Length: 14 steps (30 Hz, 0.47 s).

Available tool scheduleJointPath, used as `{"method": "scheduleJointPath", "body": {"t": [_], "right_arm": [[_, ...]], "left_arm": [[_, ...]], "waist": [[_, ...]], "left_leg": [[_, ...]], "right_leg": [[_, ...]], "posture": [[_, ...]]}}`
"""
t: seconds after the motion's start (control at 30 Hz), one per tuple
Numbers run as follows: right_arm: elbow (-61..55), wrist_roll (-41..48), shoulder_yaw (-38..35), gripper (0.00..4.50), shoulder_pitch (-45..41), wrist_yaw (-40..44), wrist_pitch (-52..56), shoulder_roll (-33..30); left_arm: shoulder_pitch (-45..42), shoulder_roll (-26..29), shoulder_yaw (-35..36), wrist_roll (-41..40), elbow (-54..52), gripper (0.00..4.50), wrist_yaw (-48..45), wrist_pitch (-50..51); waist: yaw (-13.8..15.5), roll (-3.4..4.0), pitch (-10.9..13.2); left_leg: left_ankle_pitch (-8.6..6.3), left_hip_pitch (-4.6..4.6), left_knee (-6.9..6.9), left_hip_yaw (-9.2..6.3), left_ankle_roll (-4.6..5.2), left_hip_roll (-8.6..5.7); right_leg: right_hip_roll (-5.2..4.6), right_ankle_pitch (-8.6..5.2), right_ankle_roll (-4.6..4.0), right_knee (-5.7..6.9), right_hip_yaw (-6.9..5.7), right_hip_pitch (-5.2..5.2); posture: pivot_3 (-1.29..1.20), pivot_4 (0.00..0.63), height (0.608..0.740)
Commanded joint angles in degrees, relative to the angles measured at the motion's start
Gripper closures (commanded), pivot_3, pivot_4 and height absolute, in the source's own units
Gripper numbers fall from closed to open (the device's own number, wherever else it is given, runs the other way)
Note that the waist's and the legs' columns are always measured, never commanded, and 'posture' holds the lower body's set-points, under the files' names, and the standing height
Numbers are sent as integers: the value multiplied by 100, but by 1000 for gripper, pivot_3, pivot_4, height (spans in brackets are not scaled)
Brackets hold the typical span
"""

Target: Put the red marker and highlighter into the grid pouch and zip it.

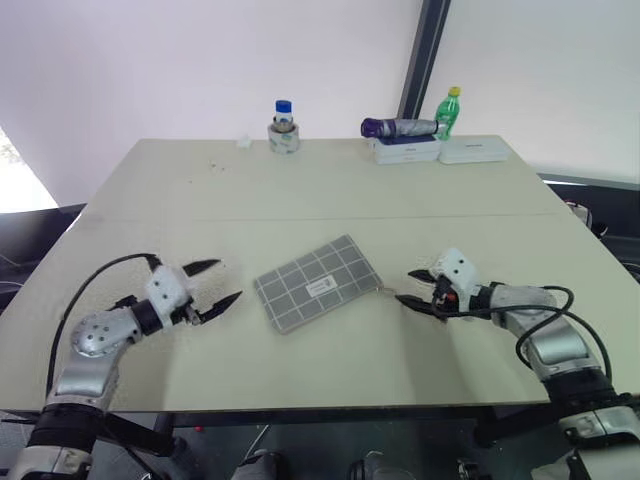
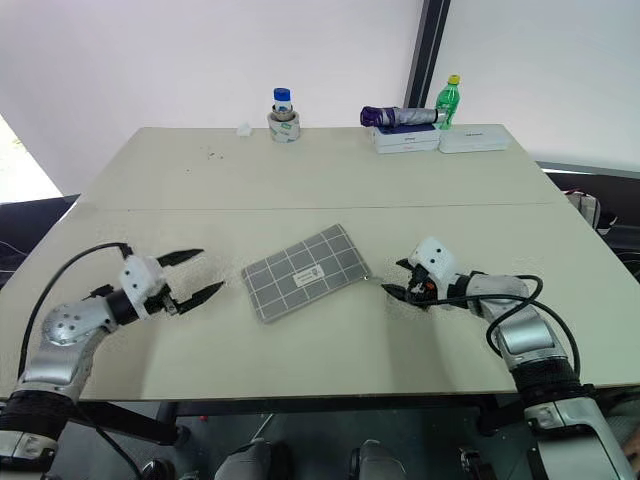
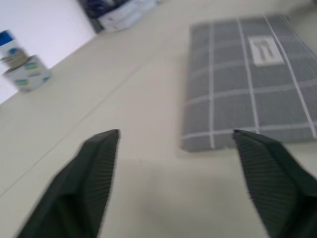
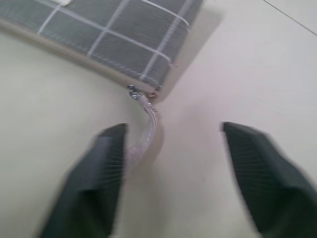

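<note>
A: Flat on the table (image 1: 300, 180), the grid pouch (image 1: 318, 283), about midway between the two arms, turned at an angle, white label up

B: And the hands?

A: Left gripper (image 1: 211, 284) spread wide, empty, just to the left of the pouch, pointing at its near left end. Right gripper (image 1: 416, 288) also spread wide, empty, just to the right, by the corner with the zip pull (image 4: 143, 126)

B: Touching anything?

A: Apart from the fabric on both sides. In the right wrist view the thin pull lying on the table close beside one finger (image 4: 94, 183), no pinch on it

B: Red marker and highlighter?

A: Nowhere on the open tabletop. Probably inside already, judging by the closed-looking edge (image 4: 79, 54); hard to tell how far the zip runs

B: Risks from here?

A: Zip possibly short of its end, so pens free to slide out at that corner on any lift. Also a stray finger catching the pull on the way off and dragging the pouch round. Far clutter, the blue-capped jar (image 1: 284, 127), green bottle (image 1: 449, 111) and white boxes (image 1: 440, 150), well apart, no concern
</note>
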Motion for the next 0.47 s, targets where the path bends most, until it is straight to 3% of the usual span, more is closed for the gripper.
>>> {"method": "scheduleJointPath", "body": {"t": [0.03, 0.2, 0.47], "right_arm": [[-37, 171, -399, 51, 95, 285, -238, -244], [-476, 1031, -1065, 51, 283, 815, 117, -365], [-138, 974, -1504, 51, 663, 1161, -57, -891]], "left_arm": [[343, 88, 759, -619, -266, 0, 120, 630], [1191, 221, 1370, -458, -989, 0, 587, 1046], [2484, 349, 2187, -270, -1555, 0, 520, 925]], "waist": [[-8, 0, 0], [-23, -1, 1], [14, -2, 0]], "left_leg": [[0, 0, -1, 0, 0, 0], [1, 2, -4, -2, -1, 2], [-24, 3, -2, -4, 34, -4]], "right_leg": [[0, -1, 2, 0, 1, 0], [3, -2, 4, 0, 1, 0], [-28, -3, -2, -10, -2, 3]], "posture": [[0, 150, 738], [0, 150, 738], [0, 150, 738]]}}
